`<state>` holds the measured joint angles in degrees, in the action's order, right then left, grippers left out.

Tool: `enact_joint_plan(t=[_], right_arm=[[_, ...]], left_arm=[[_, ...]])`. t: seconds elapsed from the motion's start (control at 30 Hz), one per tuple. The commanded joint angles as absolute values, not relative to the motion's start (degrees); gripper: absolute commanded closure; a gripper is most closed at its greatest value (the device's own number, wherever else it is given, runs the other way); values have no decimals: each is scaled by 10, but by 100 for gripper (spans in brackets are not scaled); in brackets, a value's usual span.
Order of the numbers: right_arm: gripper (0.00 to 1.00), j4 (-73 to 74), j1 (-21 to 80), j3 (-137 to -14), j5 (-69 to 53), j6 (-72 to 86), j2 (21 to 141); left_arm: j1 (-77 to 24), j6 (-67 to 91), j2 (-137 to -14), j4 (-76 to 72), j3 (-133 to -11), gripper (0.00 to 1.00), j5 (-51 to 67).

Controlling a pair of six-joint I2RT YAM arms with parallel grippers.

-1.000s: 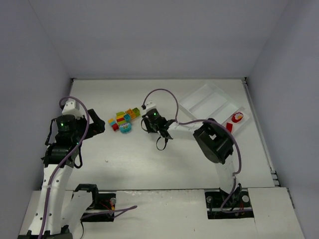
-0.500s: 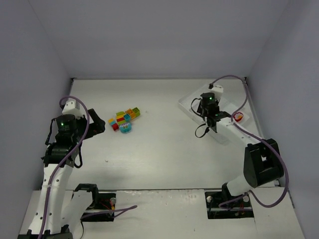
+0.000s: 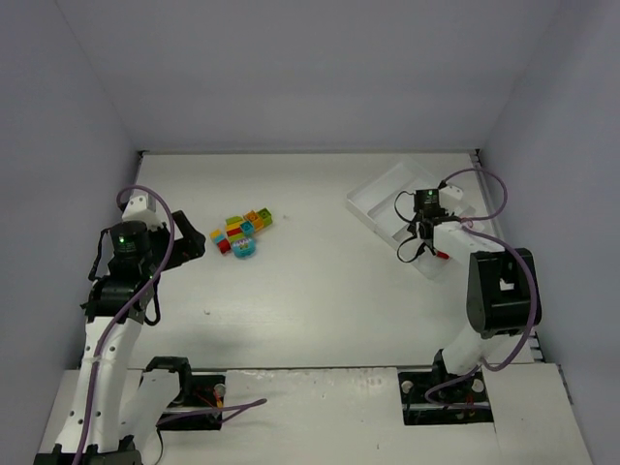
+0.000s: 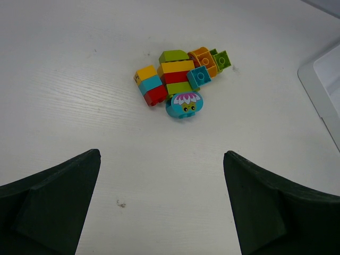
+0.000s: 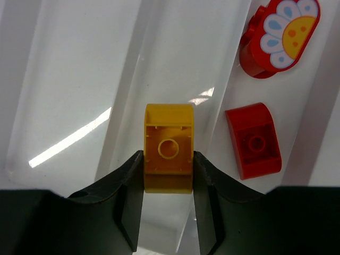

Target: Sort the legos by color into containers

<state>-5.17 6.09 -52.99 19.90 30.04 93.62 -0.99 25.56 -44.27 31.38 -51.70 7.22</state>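
Your right gripper (image 5: 169, 159) is clamped on a yellow brick (image 5: 169, 130), pinching it across its short width. The brick's long axis therefore runs roughly along the channels of the white tray (image 5: 69, 79) beneath it. What matters for the drop is that the brick hangs over the channel just beside the one holding the red curved brick (image 5: 253, 141) and the red flower piece (image 5: 279, 34). That channel looks bare below it, so I judge a straight release lands it apart from the reds. Your left gripper (image 4: 161, 156) stands wide open with nothing in it. The unsorted pile of legos (image 4: 178, 82) lies straight ahead of it on the table (image 4: 74, 79), well apart from the right arm.
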Motion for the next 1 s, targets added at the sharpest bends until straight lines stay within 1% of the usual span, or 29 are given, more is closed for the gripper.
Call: enact_joint_plan(t=[0.0, 0.03, 0.07, 0.1, 0.13, 0.2, 0.27, 0.37, 0.4, 0.43, 0.47, 0.6, 0.63, 0.7, 0.8, 0.87, 0.9, 0.97], right_arm=[[77, -54, 56, -565, 204, 326, 949], [74, -53, 55, -565, 205, 327, 952], [66, -52, 54, -566, 204, 327, 955], [63, -53, 54, -567, 203, 326, 955], [55, -53, 54, -569, 200, 325, 954], [52, -53, 54, -572, 194, 315, 948], [41, -54, 57, -574, 184, 307, 933], [39, -60, 64, -574, 171, 285, 898], [39, -75, 74, -571, 143, 261, 878], [39, -75, 81, -570, 142, 247, 868], [39, -93, 90, -569, 103, 232, 858], [38, -133, 174, -575, 28, 151, 832], [36, -134, 210, -580, 20, 142, 837], [33, -142, 243, -598, -14, 123, 847], [23, -149, 322, -629, -22, 100, 893], [19, -153, 350, -653, -23, 93, 917], [15, -160, 372, -660, -26, 93, 942], [13, -173, 391, -680, -27, 100, 979]], left_arm=[[-5, 254, -446, 284, -529, 8, 76], [-5, 254, -446, 284, -529, 8, 76], [-5, 254, -446, 284, -529, 7, 75], [-5, 254, -446, 284, -529, 8, 75], [-5, 254, -446, 284, -529, 8, 75], [-5, 253, -446, 284, -529, 8, 75], [-5, 254, -446, 284, -529, 8, 76], [-5, 254, -445, 284, -530, 7, 76], [-5, 254, -446, 284, -529, 8, 75], [-5, 254, -446, 284, -529, 8, 76], [-5, 254, -446, 284, -530, 8, 76], [-5, 254, -446, 282, -530, 8, 76], [-5, 254, -446, 283, -530, 7, 76], [-5, 254, -446, 283, -529, 7, 76], [-5, 253, -446, 284, -529, 8, 74], [-5, 254, -445, 285, -529, 8, 71], [-5, 254, -445, 285, -529, 8, 70], [-5, 254, -443, 285, -529, 8, 68]])
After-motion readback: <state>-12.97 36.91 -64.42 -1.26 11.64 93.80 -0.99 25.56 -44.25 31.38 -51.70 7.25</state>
